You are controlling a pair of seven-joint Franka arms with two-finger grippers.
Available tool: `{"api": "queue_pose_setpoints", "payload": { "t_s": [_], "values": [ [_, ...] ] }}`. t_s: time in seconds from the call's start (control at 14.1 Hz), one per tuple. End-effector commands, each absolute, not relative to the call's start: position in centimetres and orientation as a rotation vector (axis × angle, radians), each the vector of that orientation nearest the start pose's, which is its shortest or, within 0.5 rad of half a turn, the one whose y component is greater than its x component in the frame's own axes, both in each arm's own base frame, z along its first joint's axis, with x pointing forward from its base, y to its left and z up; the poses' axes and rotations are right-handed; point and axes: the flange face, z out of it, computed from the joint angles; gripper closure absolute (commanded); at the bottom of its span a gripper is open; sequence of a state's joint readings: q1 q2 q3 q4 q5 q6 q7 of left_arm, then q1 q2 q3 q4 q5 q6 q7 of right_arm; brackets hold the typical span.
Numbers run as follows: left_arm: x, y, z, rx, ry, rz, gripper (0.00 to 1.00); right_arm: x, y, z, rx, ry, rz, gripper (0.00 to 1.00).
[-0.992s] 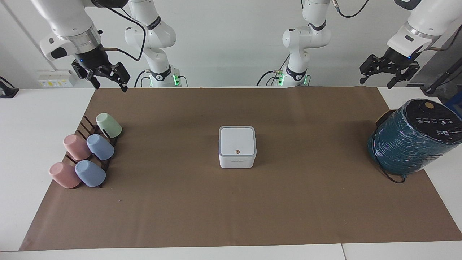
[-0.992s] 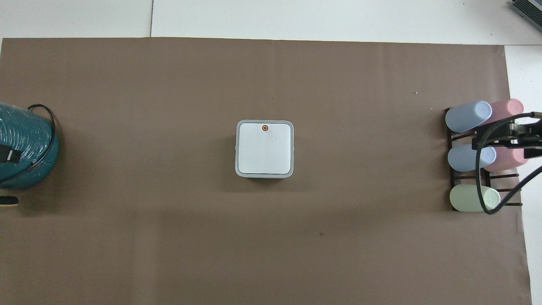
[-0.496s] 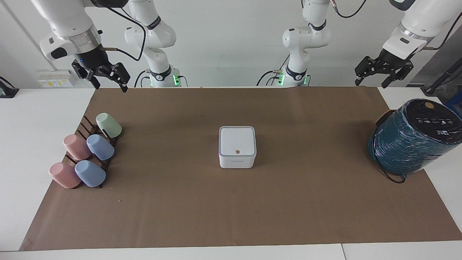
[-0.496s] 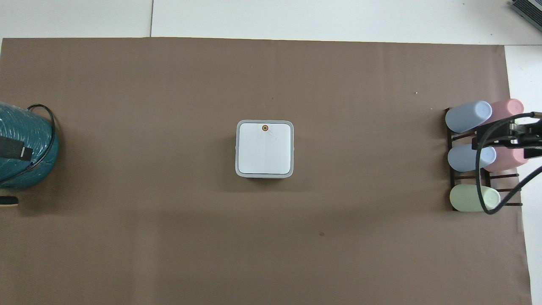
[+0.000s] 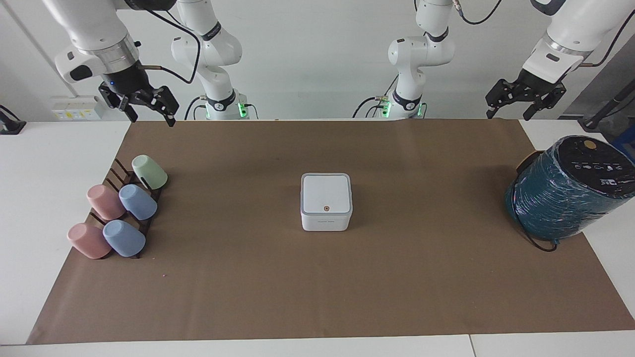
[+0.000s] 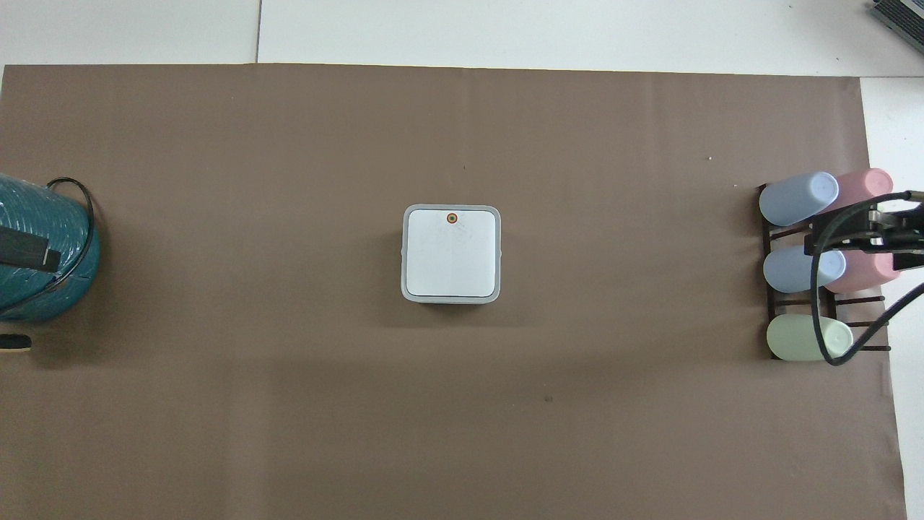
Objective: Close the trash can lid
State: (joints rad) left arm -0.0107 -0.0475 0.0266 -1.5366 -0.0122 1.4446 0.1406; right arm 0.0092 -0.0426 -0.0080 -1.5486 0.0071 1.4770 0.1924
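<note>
The white cube trash can (image 5: 326, 220) stands in the middle of the brown mat. Its lid (image 5: 326, 192) lies flat and shut on top, with the orange dot on the edge farther from the robots; it also shows in the overhead view (image 6: 451, 253). My left gripper (image 5: 508, 108) hangs open and empty, high over the mat's corner at the left arm's end, well apart from the can. My right gripper (image 5: 149, 111) hangs open and empty, high over the mat's corner at the right arm's end, above the cup rack.
A large teal wrapped cylinder (image 5: 565, 191) with a black cable stands at the left arm's end of the mat. A dark rack with several pastel cups (image 5: 119, 213) lies at the right arm's end.
My left gripper has shifted slightly toward the table's middle. The right gripper, the can and the lid have not moved.
</note>
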Motion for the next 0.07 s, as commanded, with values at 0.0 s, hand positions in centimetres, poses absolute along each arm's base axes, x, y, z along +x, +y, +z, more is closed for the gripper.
{"api": "queue_pose_setpoints", "payload": {
  "t_s": [0.0],
  "values": [
    [52.8,0.43,65.68,-3.127,0.183,0.059,0.0,52.52,0.23,65.02,-3.108,0.294,0.046,0.0]
  ]
}}
